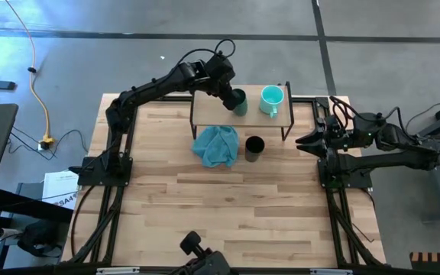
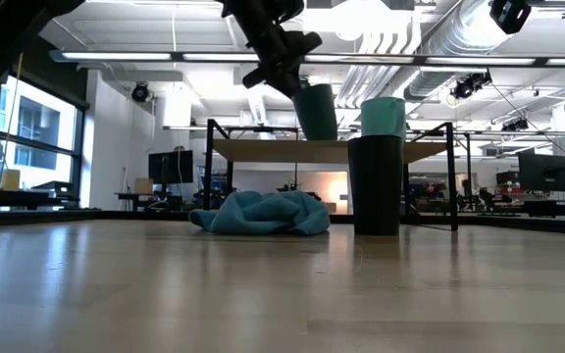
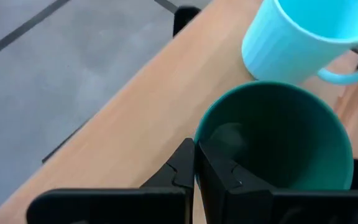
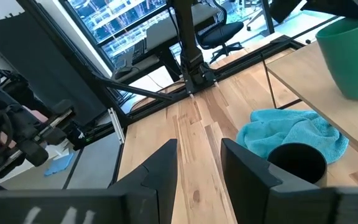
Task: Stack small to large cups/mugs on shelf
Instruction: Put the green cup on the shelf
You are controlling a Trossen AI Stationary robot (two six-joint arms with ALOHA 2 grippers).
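High view placed the left gripper [image 1: 234, 98] over the shelf [image 1: 205, 106], its jaws clamped on the rim of the dark teal-green cup [image 1: 240, 102]. Left wrist view confirmed the grip: one finger inside the wall, one outside, pinched on the near rim of the cup [image 3: 278, 137].

Low view showed the teal-green cup [image 2: 316, 111] tilted, mouth leaning toward the arm, its base at or just above the shelf board [image 2: 263, 150]; contact could not be told. Its long axis was off vertical.

Key relation: the light turquoise mug [image 1: 271, 98] stood upright on the shelf just beside the held cup, on the side toward the right arm, handle pointing to the front of the shelf. In the left wrist view the mug [image 3: 297, 37] sat directly beyond the held cup's far rim, near but apart.

The black cup [image 1: 254, 147] stood upright on the counter [image 1: 228, 214] in front of the shelf, next to the blue-teal cloth [image 1: 215, 146].

The right gripper [image 1: 310, 142] waited at the counter's right edge, jaws apart, pointing toward the black cup; the right wrist view had that cup [image 4: 297, 162] just ahead.

Judgement: left arm was nearer both shelf cups; right arm nearer the black cup. Any nesting would need the held cup's axis brought vertical first.
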